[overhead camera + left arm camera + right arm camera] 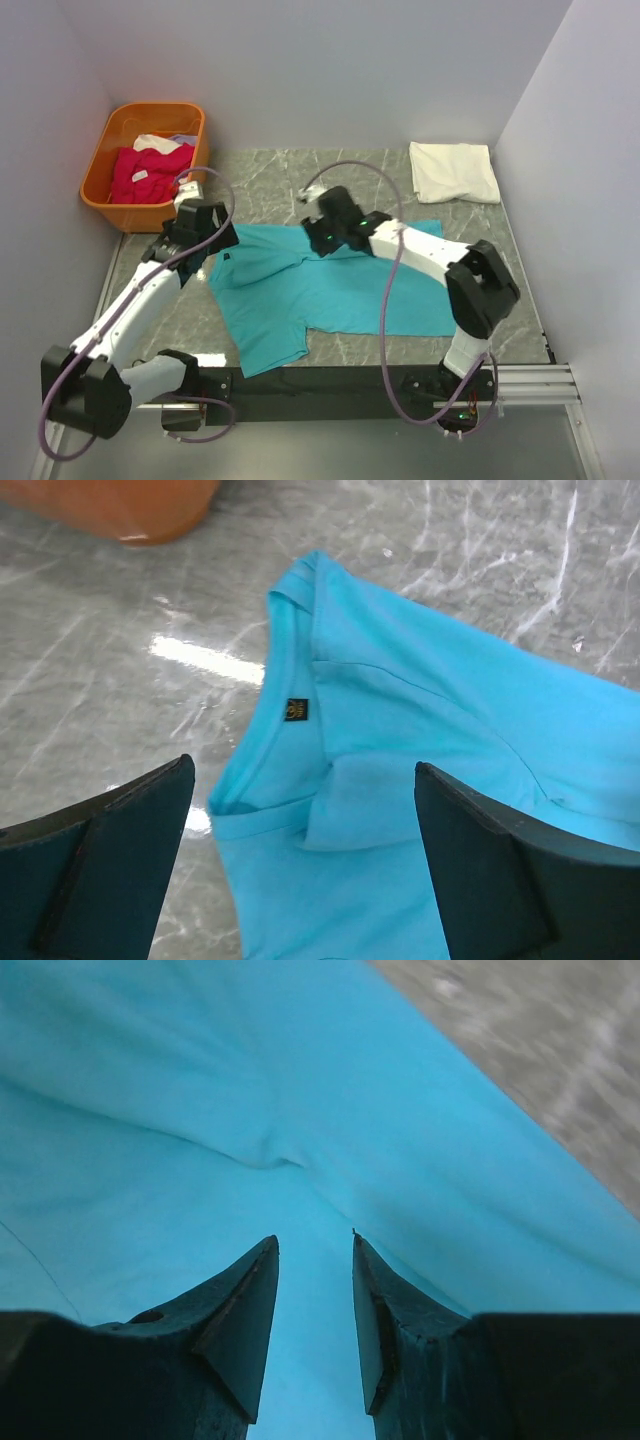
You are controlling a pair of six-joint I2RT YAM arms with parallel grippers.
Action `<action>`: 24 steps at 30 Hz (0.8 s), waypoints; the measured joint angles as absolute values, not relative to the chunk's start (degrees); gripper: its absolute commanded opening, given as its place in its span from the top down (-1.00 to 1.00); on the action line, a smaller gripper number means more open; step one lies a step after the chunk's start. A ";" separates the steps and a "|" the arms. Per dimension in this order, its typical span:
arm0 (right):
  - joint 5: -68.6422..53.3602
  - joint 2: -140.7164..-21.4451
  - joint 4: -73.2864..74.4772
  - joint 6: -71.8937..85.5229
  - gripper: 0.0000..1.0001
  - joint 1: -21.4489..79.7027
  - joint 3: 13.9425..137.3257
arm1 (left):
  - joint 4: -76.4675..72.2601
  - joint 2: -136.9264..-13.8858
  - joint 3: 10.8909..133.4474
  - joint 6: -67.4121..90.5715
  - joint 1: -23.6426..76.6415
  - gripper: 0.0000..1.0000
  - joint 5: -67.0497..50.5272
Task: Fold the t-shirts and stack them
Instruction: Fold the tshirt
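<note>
Two grippers are hanging over the teal shirt (340, 290) lying spread on the table (290, 175). The left gripper (302, 772), fingers wide apart, is hovering above the collar; it is pinching nothing. The right gripper (315, 1242), fingers narrowly apart, is sitting low over the cloth's far edge.

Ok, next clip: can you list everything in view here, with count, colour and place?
teal t-shirt: one, turquoise, spread on the middle of the table, small dark neck label
white t-shirt: one, white, folded, far right corner
magenta shirts: count unclear, magenta-pink, bunched in the basket
white cloth: one piece, white, in the basket behind the magenta
basket: one, orange, far left corner
table: one, grey marbled
left gripper: one, black, open above the teal collar
right gripper: one, black, low over the teal cloth, fingers nearly together, grip unclear
</note>
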State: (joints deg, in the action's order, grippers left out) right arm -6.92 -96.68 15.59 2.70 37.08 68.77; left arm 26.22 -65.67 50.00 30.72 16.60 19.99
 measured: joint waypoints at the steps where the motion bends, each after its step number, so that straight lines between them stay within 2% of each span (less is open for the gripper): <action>1: -5.89 -98.54 15.94 0.21 0.16 40.01 70.46 | 26.26 -64.62 49.43 30.70 16.27 -0.91 20.03; 7: 1.30 -107.81 16.36 -10.31 0.17 50.92 78.32 | 24.86 -55.37 44.40 29.95 12.69 -0.87 21.65; 10: 4.12 -111.70 16.40 -14.06 0.10 54.70 80.71 | 23.27 -52.93 41.71 29.43 10.74 -0.88 22.65; 17: 9.93 -118.56 16.58 -20.47 0.07 58.78 84.27 | 22.94 -53.08 40.91 29.15 7.09 -0.89 23.00; 24: 14.20 -120.27 15.62 -23.11 0.08 60.01 84.88 | 22.74 -53.08 40.84 29.10 6.87 -0.88 22.98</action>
State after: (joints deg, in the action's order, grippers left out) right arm 14.20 -120.27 15.62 -23.11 60.01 84.88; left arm 22.74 -53.08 40.84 29.10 6.87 22.98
